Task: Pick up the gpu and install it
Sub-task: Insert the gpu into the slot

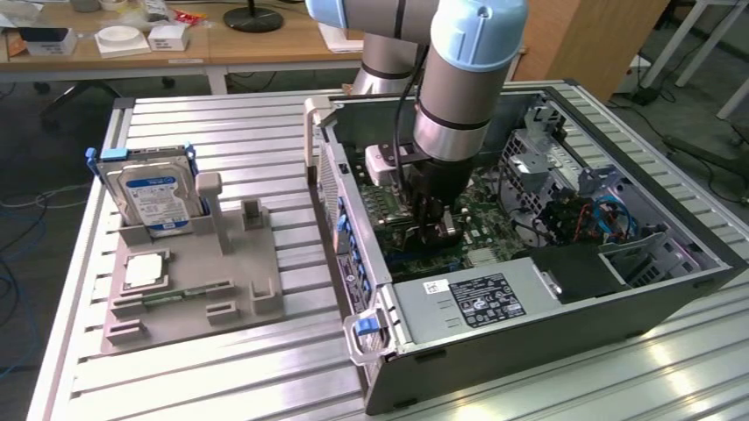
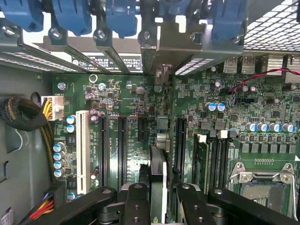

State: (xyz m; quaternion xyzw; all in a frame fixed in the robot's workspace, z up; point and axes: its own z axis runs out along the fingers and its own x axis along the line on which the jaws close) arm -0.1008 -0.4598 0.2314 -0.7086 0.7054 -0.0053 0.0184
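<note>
The gpu (image 2: 158, 173) stands on edge between my gripper's (image 2: 159, 194) two black fingers (image 2: 138, 201), which are shut on it. It shows as a thin dark edge running from the fingers toward the case's rear slot wall, in line with a silver bracket (image 2: 157, 47) there. It sits low over the green motherboard (image 2: 140, 93), between the black expansion slots (image 2: 122, 145); whether it is seated in one I cannot tell. In the exterior view the arm reaches straight down into the open PC case (image 1: 655, 289), with the gripper (image 1: 431, 226) just above the board.
Blue slot latches (image 2: 122, 16) line the rear wall. A sleeved cable bundle (image 2: 23, 115) and the CPU socket (image 2: 262, 187) flank the slots. At the exterior view's left, a grey fixture (image 1: 234, 289) holds a hard drive (image 1: 153, 197), a CPU (image 1: 143, 272) and a RAM stick (image 1: 175, 296).
</note>
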